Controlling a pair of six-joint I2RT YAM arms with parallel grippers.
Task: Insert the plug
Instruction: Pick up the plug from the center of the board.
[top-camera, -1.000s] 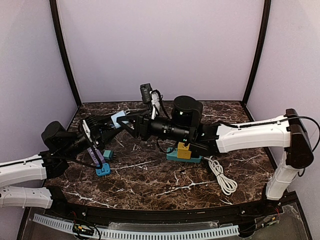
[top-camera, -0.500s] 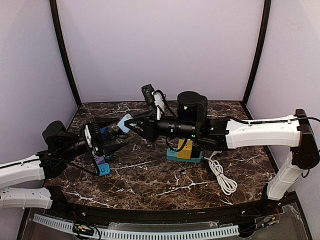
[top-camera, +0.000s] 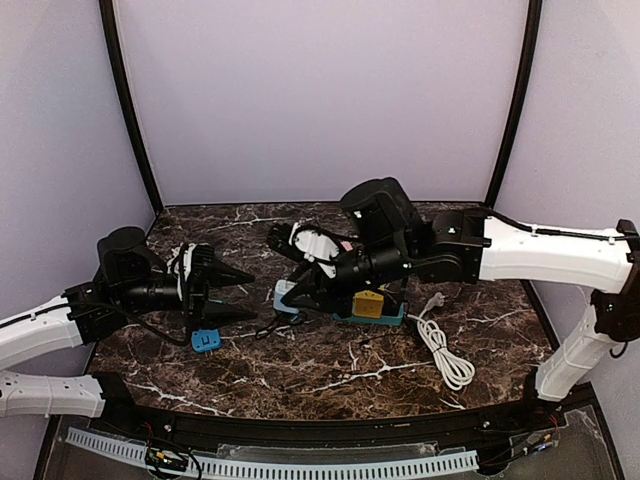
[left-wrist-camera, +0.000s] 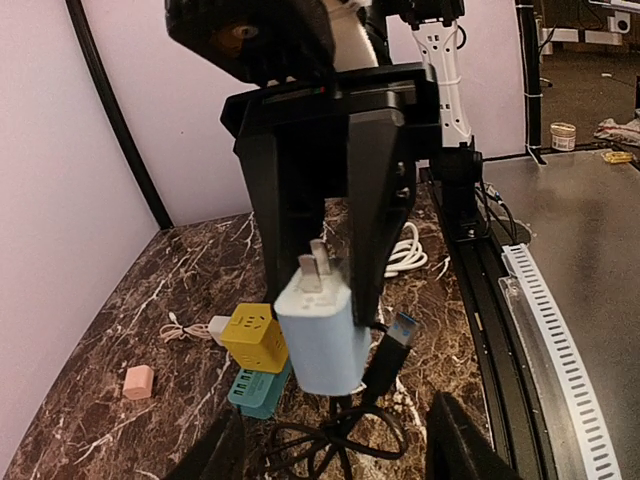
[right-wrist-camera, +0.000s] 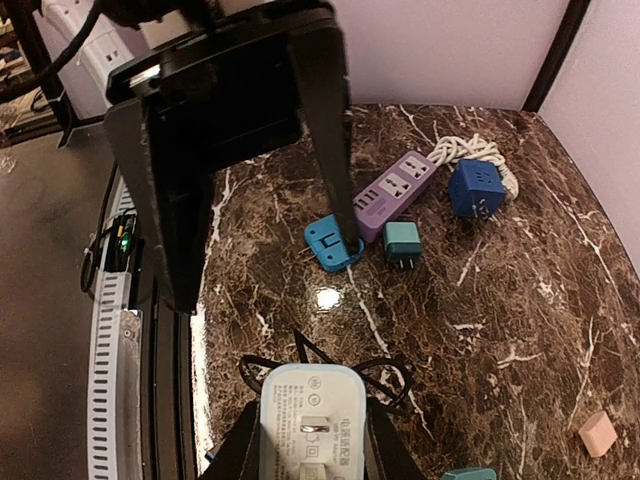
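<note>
Dark marbled counter (top-camera: 330, 370), boxed in by lilac walls and black corner posts. Not yet inserted: found the plug (top-camera: 288, 298) pinched in the right hand (top-camera: 292, 300), low over the middle of the counter, just left of a teal socket strip (top-camera: 345, 312) carrying a yellow cube adapter (top-camera: 368, 303). Appeared to touch neither. Judged the pick-up done, with lining up and the push into a socket left to do. Could not tell the intended socket, with a purple power strip (right-wrist-camera: 395, 190) also lying toward the left beside a blue cube (right-wrist-camera: 475, 190). Saw the left hand (top-camera: 250, 294) close by on the left, spread wide, gripping nothing, aimed at the plug.

Looked like a pale blue, round-cornered block with a white face and two flat metal prongs. Prongs appeared to point up between the right hand's fingers, away from the counter, so judged a turn or a re-grip needed before any insertion. Noted a black cable (left-wrist-camera: 340, 440) tangled loosely on the counter beneath, and a blue-tipped connector (left-wrist-camera: 400, 330) just beside the block.
</note>
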